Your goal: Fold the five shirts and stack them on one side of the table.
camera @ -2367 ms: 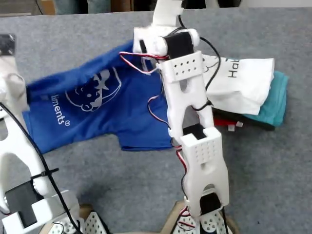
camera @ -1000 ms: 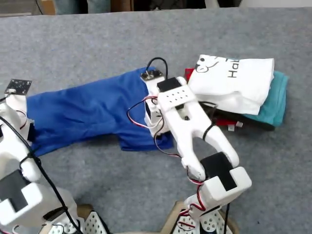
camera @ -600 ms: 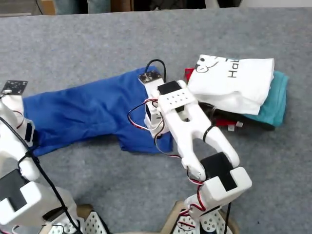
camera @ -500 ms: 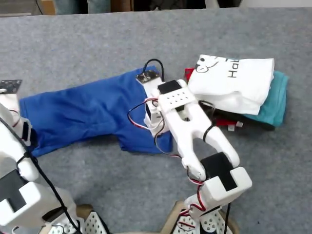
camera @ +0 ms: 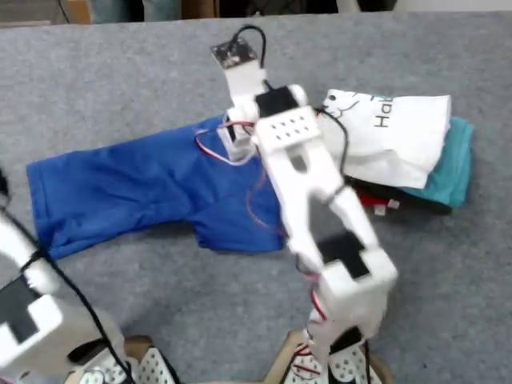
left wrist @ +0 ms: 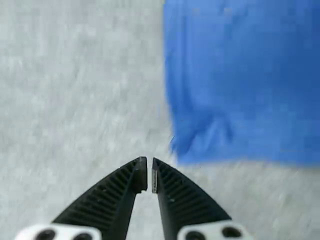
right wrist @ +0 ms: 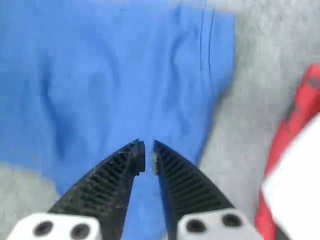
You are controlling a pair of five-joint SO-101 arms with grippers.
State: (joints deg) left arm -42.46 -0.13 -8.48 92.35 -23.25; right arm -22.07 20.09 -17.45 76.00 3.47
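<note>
Fold laid across the blue shirt (camera: 144, 192), both arms are up off the cloth, left gripper (left wrist: 149, 174) and right gripper (right wrist: 149, 155) closed and empty; more folding likely remains before it joins the stack (camera: 400, 152) at right.

The surface (camera: 120, 72) is covered by grey, felt-like cloth. Beyond its far edge a dim strip of room is seen, with a brown object (camera: 78, 10).

Part of blue shirt (camera: 120, 192) behind right arm (camera: 302, 174); red shirt (camera: 370, 199) mostly under white shirt (camera: 392, 136)
</note>
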